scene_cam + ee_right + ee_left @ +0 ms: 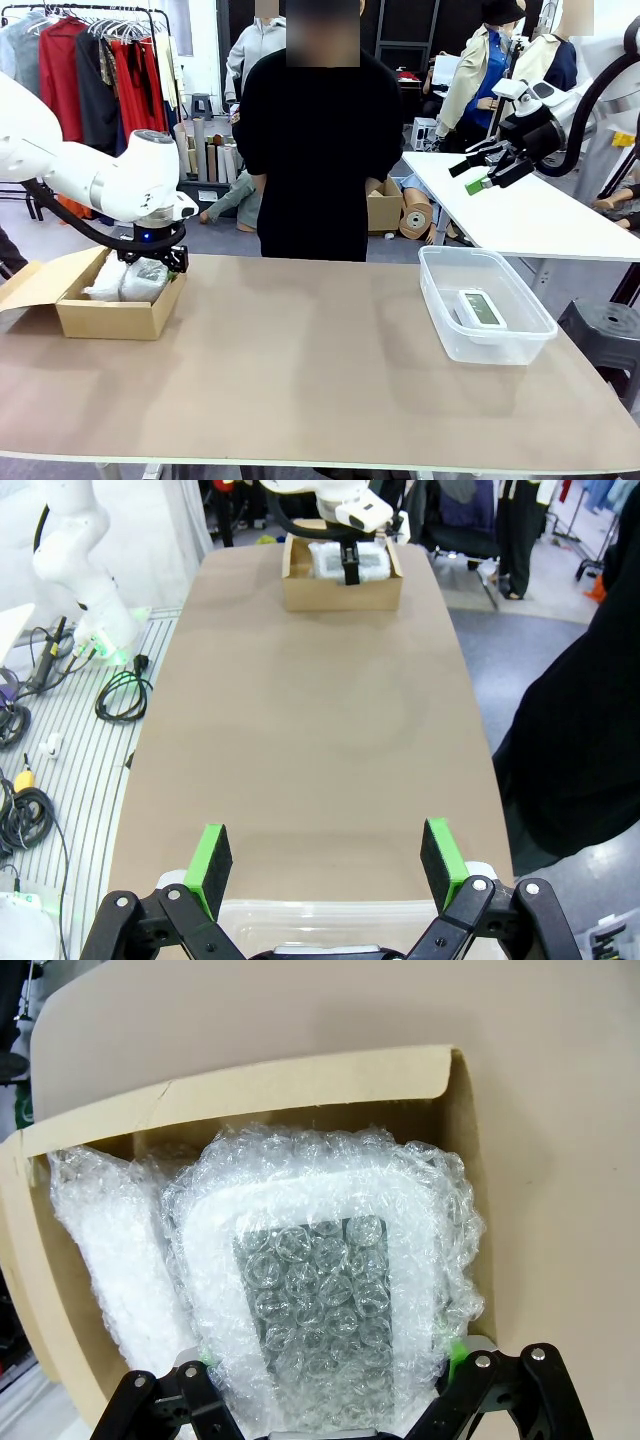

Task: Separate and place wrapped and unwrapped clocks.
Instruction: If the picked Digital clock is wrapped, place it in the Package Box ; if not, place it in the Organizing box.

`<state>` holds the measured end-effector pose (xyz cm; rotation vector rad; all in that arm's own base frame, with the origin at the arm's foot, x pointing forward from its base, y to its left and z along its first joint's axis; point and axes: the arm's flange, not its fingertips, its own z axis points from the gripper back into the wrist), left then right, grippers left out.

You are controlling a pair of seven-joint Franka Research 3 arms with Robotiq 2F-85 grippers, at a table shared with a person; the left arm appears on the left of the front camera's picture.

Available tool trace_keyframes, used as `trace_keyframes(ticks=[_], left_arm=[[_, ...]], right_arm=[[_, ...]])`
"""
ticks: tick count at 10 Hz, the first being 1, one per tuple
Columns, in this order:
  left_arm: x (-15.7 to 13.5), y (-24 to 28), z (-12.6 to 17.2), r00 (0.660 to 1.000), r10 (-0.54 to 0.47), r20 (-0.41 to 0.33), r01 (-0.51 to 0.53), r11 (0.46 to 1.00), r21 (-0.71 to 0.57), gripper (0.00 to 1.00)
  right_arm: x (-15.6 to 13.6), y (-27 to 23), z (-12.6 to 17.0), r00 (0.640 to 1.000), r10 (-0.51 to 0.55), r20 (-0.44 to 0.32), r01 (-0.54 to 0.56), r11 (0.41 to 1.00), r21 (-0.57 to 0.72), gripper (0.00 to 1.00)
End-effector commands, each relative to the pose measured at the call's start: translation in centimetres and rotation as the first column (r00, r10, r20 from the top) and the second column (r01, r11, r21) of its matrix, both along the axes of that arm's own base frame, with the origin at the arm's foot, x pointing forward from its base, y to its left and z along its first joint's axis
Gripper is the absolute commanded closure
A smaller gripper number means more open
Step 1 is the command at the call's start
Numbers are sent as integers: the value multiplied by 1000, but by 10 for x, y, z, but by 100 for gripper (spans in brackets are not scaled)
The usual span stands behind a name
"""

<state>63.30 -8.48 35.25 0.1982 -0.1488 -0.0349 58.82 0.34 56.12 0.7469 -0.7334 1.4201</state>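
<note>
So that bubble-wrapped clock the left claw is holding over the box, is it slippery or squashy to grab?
Probably squashy at first: the wrapped clock has puffy bubble film all round it. Under the film a stiff white body shows, so the left gripper likely gets firm purchase. The plastic film may slide a little against the pads.

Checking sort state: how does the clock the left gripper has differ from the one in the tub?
The gripped clock is bubble-wrapped; the tub clock is bare. The gripped clock is in the cardboard box, between the left gripper's fingers; the tub clock lies untouched in the clear tub. Both have white bodies and grey screens.
</note>
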Motion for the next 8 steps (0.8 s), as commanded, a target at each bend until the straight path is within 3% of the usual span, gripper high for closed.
trace_keyframes(ticks=[1,3,8], left_arm=[[7,8,-1,1000,-14,1,14,1000,-25,100],[7,9,-2,1000,-12,-3,12,999,-30,96],[8,12,-1,1000,-7,2,7,999,-36,0]], right_arm=[[-1,1,2,1000,0,3,0,1000,8,0],[-1,1,2,1000,0,3,0,1000,8,0],[-1,1,2,1000,0,3,0,1000,8,0]])
